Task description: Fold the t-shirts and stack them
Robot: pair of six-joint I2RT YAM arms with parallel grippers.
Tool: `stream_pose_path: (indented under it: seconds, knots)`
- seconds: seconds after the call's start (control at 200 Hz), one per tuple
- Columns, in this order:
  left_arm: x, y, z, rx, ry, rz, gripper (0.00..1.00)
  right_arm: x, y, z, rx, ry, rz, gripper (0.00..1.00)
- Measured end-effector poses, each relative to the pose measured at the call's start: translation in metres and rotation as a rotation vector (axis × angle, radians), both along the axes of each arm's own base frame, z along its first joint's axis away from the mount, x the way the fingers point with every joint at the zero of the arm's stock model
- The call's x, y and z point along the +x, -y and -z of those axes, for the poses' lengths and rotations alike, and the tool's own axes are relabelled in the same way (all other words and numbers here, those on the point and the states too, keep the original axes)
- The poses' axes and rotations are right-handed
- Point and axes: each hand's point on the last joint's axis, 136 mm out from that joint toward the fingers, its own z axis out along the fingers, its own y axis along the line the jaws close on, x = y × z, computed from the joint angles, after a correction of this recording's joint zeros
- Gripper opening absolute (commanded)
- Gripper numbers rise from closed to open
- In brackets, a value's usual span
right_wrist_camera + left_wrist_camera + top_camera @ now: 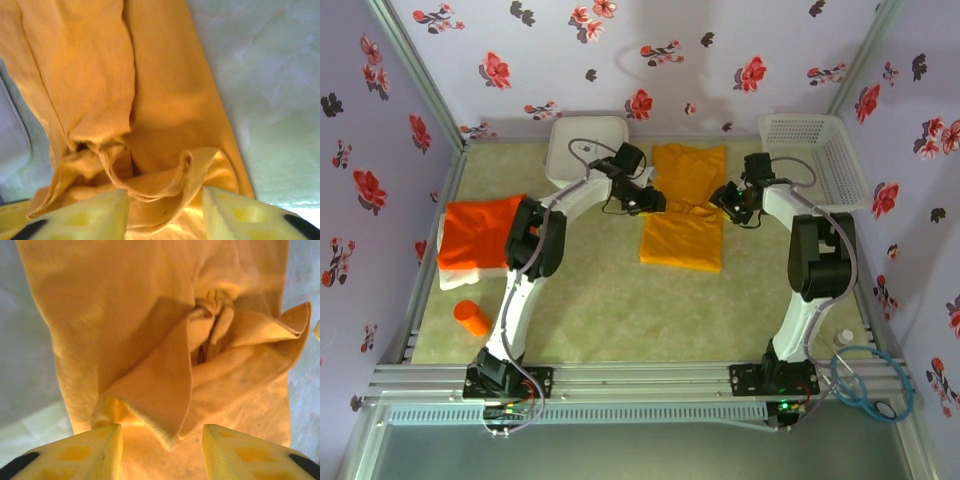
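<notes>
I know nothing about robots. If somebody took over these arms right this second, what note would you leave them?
Left gripper: open, over a raised fold of the mustard shirt, left edge.
Right gripper: open, over a fold at its right edge.
Red-orange shirt lies folded on the white shirt, at the left of the table.
Done: those two stacked.
Left: finish folding the mustard shirt and put it on the stack.

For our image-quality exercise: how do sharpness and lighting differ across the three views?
Top external: even, soft light, mustard yellow-orange cloth t-shirt clear. Left wrist: hazy, washed-out, left gripper's yellow fingers blurred. Right wrist: folds crisper, colour richer, table washed pale.
</notes>
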Motion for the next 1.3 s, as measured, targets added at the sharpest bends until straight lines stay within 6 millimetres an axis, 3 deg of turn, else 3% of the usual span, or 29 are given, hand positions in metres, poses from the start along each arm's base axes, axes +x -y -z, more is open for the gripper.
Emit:
stream_pose_path:
  seconds: [0.14, 0.265, 0.45, 0.575, 0.76, 0.925, 1.08, 1.3]
  knots:
    - [0.022, -0.010, -0.018, -0.023, 0.042, -0.033, 0.47, 0.005, 0.000, -0.007, 0.006, 0.029, 0.001, 0.73]
    - [0.023, -0.021, -0.034, -0.034, 0.062, -0.052, 0.47, 0.001, -0.003, -0.020, 0.023, 0.054, -0.008, 0.76]
    - [-0.009, -0.038, -0.051, -0.040, 0.061, -0.065, 0.45, -0.018, -0.022, -0.044, 0.094, 0.092, -0.037, 0.81]
    - [-0.035, -0.053, -0.051, -0.025, 0.053, -0.086, 0.45, -0.028, -0.055, -0.048, 0.132, 0.091, -0.096, 0.82]
    - [-0.070, -0.080, -0.033, 0.040, 0.027, -0.115, 0.44, -0.035, -0.107, -0.048, 0.192, 0.095, -0.181, 0.82]
    - [-0.101, -0.098, -0.023, 0.078, -0.003, -0.134, 0.44, -0.021, -0.128, -0.024, 0.234, 0.062, -0.154, 0.82]
    - [-0.129, -0.108, -0.026, 0.078, -0.017, -0.149, 0.43, 0.002, -0.141, -0.003, 0.254, 0.037, -0.135, 0.82]
    - [-0.150, -0.100, -0.032, 0.059, -0.013, -0.141, 0.43, 0.048, -0.149, -0.013, 0.254, 0.102, -0.135, 0.82]
